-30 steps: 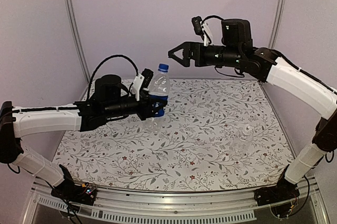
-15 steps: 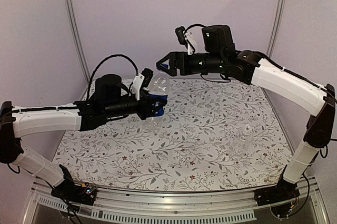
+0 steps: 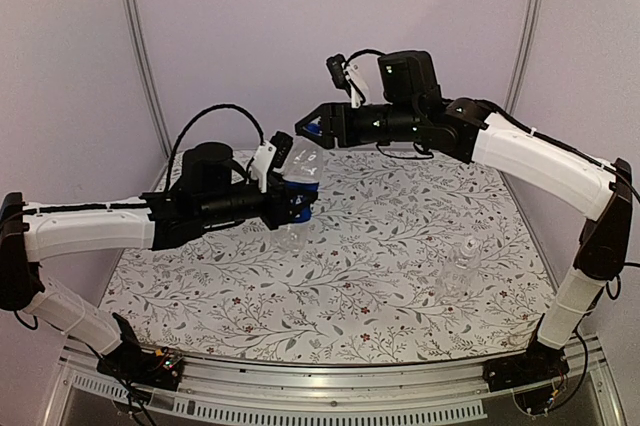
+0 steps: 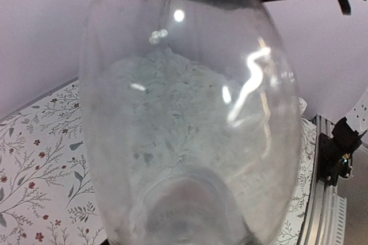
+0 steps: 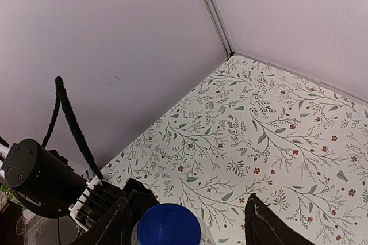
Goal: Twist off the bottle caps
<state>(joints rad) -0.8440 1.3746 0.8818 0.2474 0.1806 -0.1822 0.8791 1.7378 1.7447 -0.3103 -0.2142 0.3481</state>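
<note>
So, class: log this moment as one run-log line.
left gripper: shut on labelled bottle | right gripper: open, astride blue cap, not gripping | cap on | second bottle: on mat, untouched

Soft, even, pinkish light with faint shadows on the surface (image 3: pixel 380 276); white glare streaks the bottle (image 4: pixel 190 141), blurred and close in the left wrist view

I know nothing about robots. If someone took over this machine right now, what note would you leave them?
Left gripper: shut on the labelled bottle.
Right gripper: open, fingers either side of the blue cap, not touching it.
Clear bottle: standing on the table, right side, untouched.
Done: nothing; the blue cap is on.
Left: grip and unscrew it, then see to the other bottle.
</note>
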